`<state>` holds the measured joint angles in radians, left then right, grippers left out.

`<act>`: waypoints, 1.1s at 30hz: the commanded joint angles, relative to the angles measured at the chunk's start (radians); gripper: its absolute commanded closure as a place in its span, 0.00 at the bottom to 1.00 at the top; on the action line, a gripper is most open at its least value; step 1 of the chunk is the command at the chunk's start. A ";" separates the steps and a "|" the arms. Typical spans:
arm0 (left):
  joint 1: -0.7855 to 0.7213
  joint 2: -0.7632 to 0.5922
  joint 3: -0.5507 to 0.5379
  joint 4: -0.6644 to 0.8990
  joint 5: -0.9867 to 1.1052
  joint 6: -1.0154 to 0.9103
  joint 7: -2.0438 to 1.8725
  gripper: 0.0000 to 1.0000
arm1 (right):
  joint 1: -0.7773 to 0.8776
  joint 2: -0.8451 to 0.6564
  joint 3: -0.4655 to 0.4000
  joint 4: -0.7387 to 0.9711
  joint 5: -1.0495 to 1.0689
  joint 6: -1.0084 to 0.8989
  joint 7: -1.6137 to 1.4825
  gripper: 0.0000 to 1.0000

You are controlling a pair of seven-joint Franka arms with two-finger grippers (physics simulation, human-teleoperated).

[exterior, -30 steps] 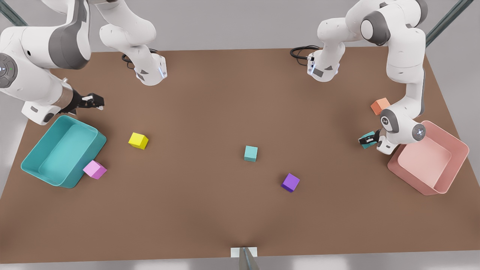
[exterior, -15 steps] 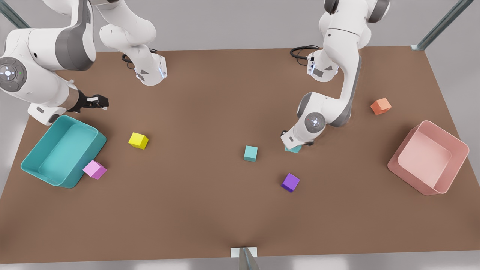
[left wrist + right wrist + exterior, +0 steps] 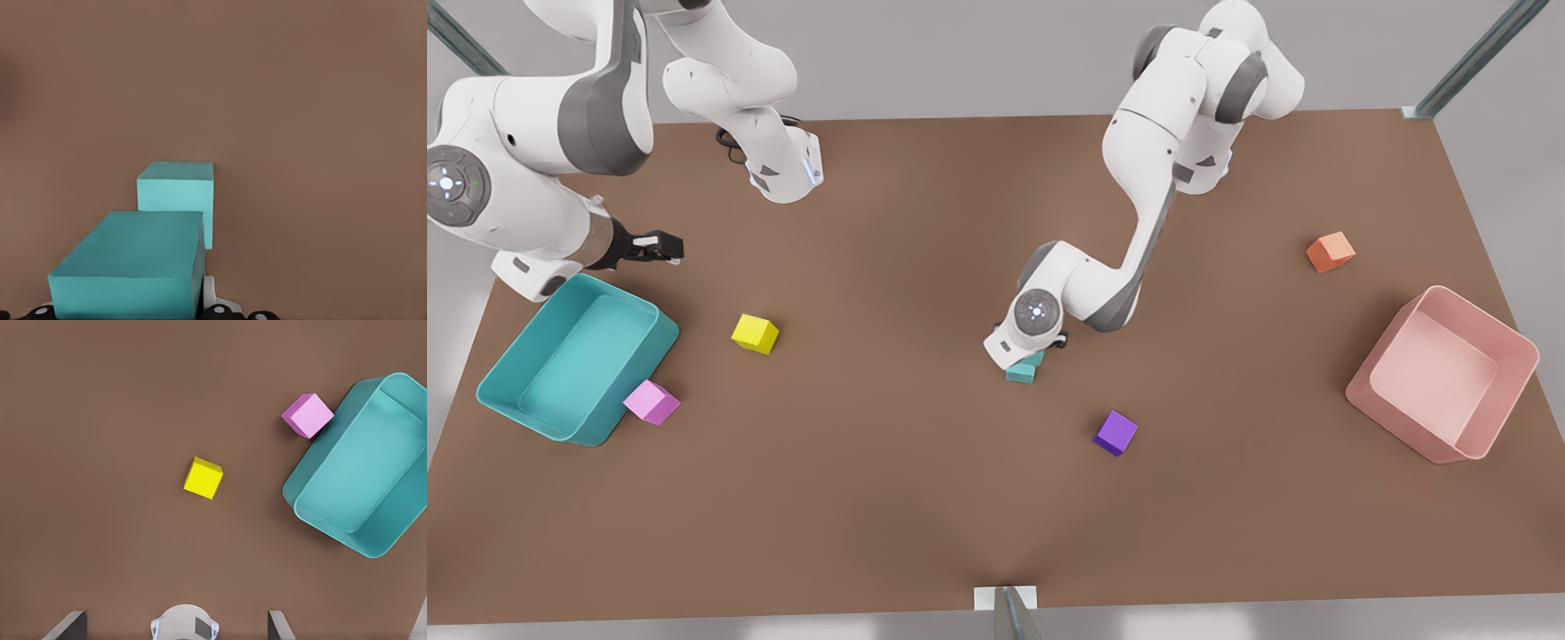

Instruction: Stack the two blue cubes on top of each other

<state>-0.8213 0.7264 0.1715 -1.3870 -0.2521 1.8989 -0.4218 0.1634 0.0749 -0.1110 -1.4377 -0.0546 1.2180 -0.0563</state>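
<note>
Leftmost in the front view, the right gripper (image 3: pixel 665 248) hovers above the table (image 3: pixel 889 498) near the teal bin (image 3: pixel 494 391); its fingers are parted. A pink cube (image 3: pixel 651 402) touches that bin, with a yellow cube (image 3: pixel 755 333) nearby. At centre, the left gripper (image 3: pixel 1032 357) grips the held blue cube (image 3: pixel 130 267) just above and slightly off the resting blue cube (image 3: pixel 1019 375) on the table. Further right lie a purple cube (image 3: pixel 1116 433), an orange cube (image 3: pixel 1330 252) and a pink bin (image 3: pixel 1507 342).
</note>
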 commanded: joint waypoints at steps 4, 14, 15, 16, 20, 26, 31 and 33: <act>0.007 0.022 0.000 0.022 -0.036 -0.011 -0.236 0.48 | -0.001 0.002 -0.001 0.000 0.001 0.000 0.024 0.00; 0.011 0.067 -0.021 0.051 -0.044 0.020 -0.235 0.48 | 0.001 0.009 -0.001 0.000 0.002 0.003 0.024 0.00; 0.011 0.067 -0.021 0.052 -0.044 0.020 -0.235 0.43 | 0.001 0.009 -0.001 0.000 0.002 0.003 0.024 0.00; 0.011 0.067 -0.021 0.052 -0.042 0.020 -0.232 0.20 | 0.001 0.009 -0.001 0.000 0.002 0.003 0.024 0.00; 0.011 0.067 -0.021 0.052 -0.042 0.020 -0.233 0.00 | 0.002 0.009 -0.001 0.000 0.004 0.003 0.024 0.00; 0.021 0.050 -0.018 0.074 -0.039 -0.029 -0.235 0.00 | 0.001 0.009 -0.001 0.000 0.004 0.005 0.016 0.00; 0.022 0.048 -0.014 0.141 -0.035 -0.176 -0.235 0.00 | 0.002 0.017 -0.002 0.000 0.004 0.005 0.016 0.00; 0.037 0.042 -0.012 0.189 -0.033 -0.279 -0.235 0.00 | 0.002 0.017 -0.002 0.000 0.005 0.005 0.016 0.00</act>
<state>-0.7839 0.7722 0.1586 -1.2085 -0.2878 1.7688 -0.6213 0.1646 0.0930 -0.1127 -1.4378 -0.0501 1.2229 -0.0395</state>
